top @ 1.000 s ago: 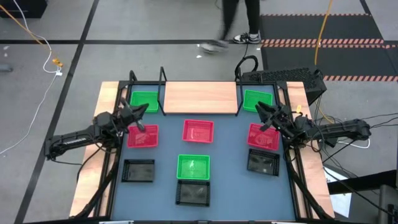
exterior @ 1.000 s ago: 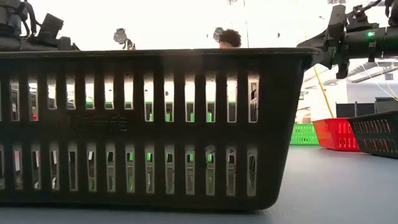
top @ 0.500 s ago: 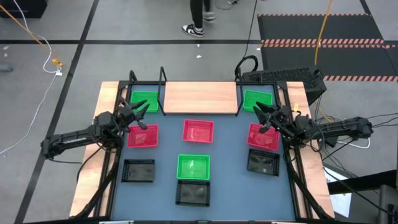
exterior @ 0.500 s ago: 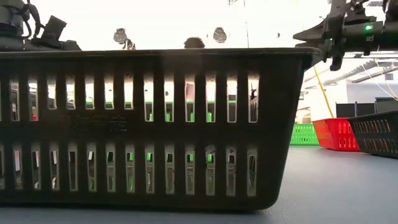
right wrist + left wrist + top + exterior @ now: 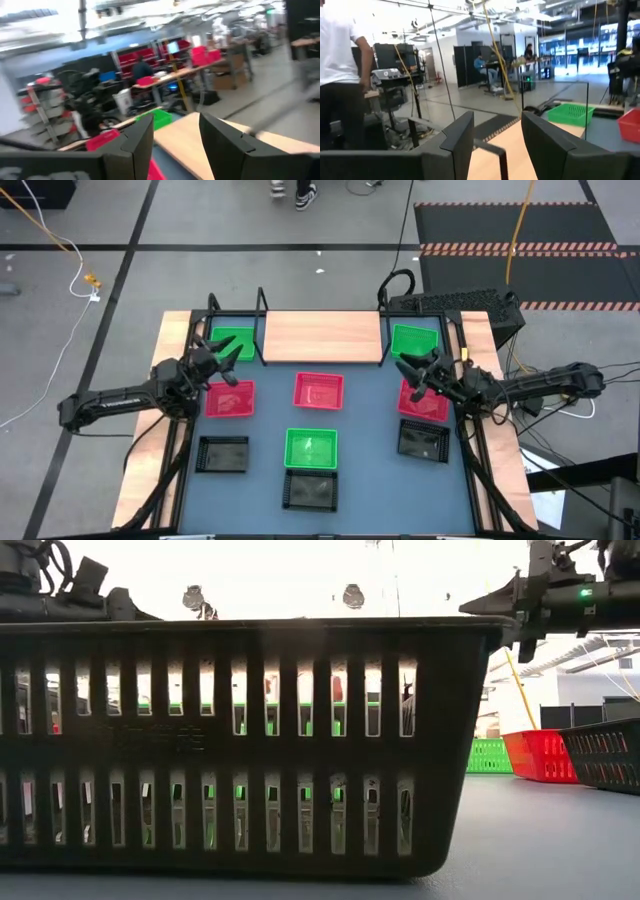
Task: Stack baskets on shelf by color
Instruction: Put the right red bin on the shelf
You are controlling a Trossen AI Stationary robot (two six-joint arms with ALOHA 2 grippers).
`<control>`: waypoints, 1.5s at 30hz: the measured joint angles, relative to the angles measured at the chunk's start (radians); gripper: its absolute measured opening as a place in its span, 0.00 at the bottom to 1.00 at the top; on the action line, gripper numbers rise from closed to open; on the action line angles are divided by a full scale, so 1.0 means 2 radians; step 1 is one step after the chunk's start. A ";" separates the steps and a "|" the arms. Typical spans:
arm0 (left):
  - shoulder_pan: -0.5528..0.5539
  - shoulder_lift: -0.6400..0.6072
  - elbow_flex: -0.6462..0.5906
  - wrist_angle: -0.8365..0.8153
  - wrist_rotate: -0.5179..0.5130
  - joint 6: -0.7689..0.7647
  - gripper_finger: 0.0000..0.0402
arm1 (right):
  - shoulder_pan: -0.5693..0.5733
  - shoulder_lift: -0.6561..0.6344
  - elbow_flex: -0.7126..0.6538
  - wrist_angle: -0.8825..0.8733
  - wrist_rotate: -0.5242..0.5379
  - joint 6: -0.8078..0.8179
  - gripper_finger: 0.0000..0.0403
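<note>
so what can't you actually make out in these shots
- Low view: the near black mesh-sided plastic basket blocks most of the table; only slivers of green and red show through its slots.
- High view: the light wooden shelf board shows from straight above, so it cannot be told whether the green plastic baskets at its ends are single or stacked.
- Right wrist view: the background room is blurred.
- Left wrist view: a person in a white shirt is cut off by the picture's edge.

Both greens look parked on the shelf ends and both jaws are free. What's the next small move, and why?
Probably lower the left gripper, jaws open, onto the pink-red basket just below it. A green basket already sits at the shelf's left end, so that gripper is free. The right gripper hovers, also open, near the other green basket.
</note>
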 joint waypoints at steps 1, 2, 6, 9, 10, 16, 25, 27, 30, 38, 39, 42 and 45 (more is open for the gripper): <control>-0.002 0.000 0.000 -0.001 0.000 -0.003 0.42 | 0.000 0.003 0.000 0.012 -0.011 -0.011 0.39; -0.003 0.000 0.000 -0.005 0.000 -0.005 0.42 | 0.000 0.006 0.000 0.028 -0.019 -0.028 0.39; -0.005 0.004 0.000 -0.027 0.008 0.008 0.42 | -0.001 0.015 0.001 0.087 -0.022 -0.117 0.39; -0.005 0.007 0.000 -0.025 0.048 -0.008 0.42 | -0.001 0.024 0.001 0.097 -0.022 -0.120 0.39; -0.005 0.011 0.000 -0.025 0.060 -0.026 0.42 | -0.001 0.028 0.001 0.095 -0.023 -0.112 0.39; 0.007 0.074 0.038 -0.081 0.080 -0.056 0.42 | -0.001 0.064 0.002 0.135 -0.033 -0.143 0.39; 0.004 0.186 0.116 -0.099 0.085 -0.041 0.42 | -0.030 0.164 0.046 0.070 0.034 -0.126 0.39; 0.005 0.201 0.134 -0.098 0.085 -0.038 0.42 | -0.031 0.192 0.069 0.013 0.080 -0.119 0.39; 0.004 0.216 0.163 -0.120 0.085 -0.054 0.42 | -0.031 0.220 0.103 -0.067 0.101 -0.102 0.39; -0.014 0.226 0.205 -0.216 0.085 -0.059 0.42 | -0.030 0.235 0.226 -0.381 -0.053 0.027 0.39; -0.016 0.225 0.205 -0.219 0.085 -0.059 0.42 | -0.030 0.236 0.243 -0.435 -0.070 0.046 0.39; -0.022 0.225 0.205 -0.204 0.085 -0.051 0.42 | -0.039 0.239 0.289 -0.576 -0.111 0.102 0.39; -0.028 0.225 0.205 -0.198 0.085 -0.046 0.42 | -0.046 0.240 0.320 -0.659 -0.181 0.154 0.39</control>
